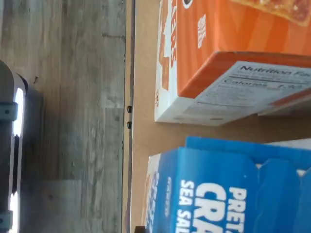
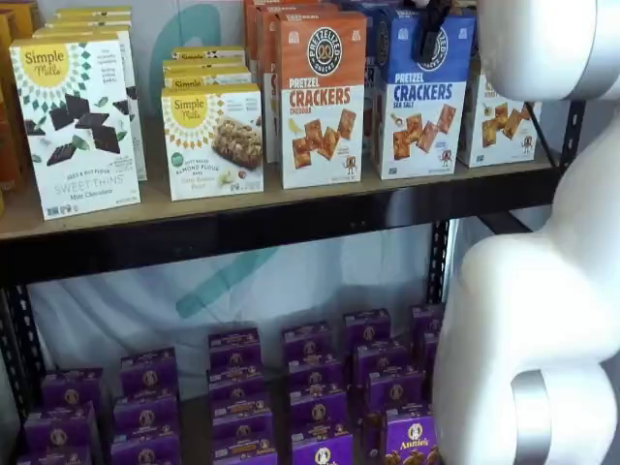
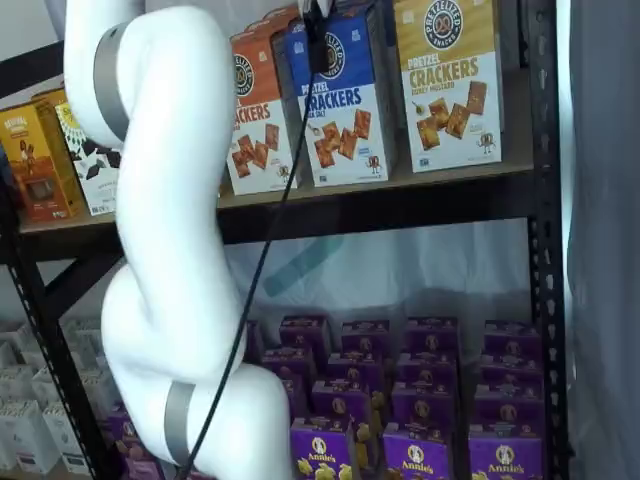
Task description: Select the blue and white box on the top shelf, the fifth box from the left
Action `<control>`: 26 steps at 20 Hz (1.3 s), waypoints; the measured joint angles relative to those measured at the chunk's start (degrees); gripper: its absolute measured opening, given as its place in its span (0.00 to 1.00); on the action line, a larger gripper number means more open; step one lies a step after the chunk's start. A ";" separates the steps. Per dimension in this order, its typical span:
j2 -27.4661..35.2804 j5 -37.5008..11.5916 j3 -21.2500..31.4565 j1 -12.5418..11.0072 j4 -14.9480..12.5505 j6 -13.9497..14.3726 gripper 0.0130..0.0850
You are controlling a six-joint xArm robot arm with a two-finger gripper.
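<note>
The blue and white box [image 2: 422, 107] stands upright on the top shelf [image 2: 242, 229], between an orange-topped box and a yellow-topped box. It shows in both shelf views [image 3: 347, 110], and its blue top fills part of the wrist view [image 1: 228, 189]. My gripper [image 2: 432, 34] hangs from above with its black fingers in front of the box's blue top. In a shelf view [image 3: 318, 42] a black finger and cable cross the box's logo. No gap or grip shows plainly.
The orange Cheddar box [image 2: 322, 97] stands just left of the blue one, and the yellow-topped box [image 3: 450, 80] just right. Simple Mills boxes [image 2: 215, 140] stand further left. Purple boxes [image 2: 291, 387] fill the lower shelf. My white arm [image 3: 170, 220] stands before the shelves.
</note>
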 joint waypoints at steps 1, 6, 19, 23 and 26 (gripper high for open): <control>-0.05 0.00 0.04 0.01 0.01 0.02 0.83; -0.48 -0.24 0.51 0.04 0.11 0.05 0.67; -1.72 -0.23 1.63 0.16 -0.32 0.04 0.61; -2.44 -0.33 2.43 0.38 -0.69 0.13 0.61; -2.75 0.82 2.11 -0.01 0.21 0.19 0.61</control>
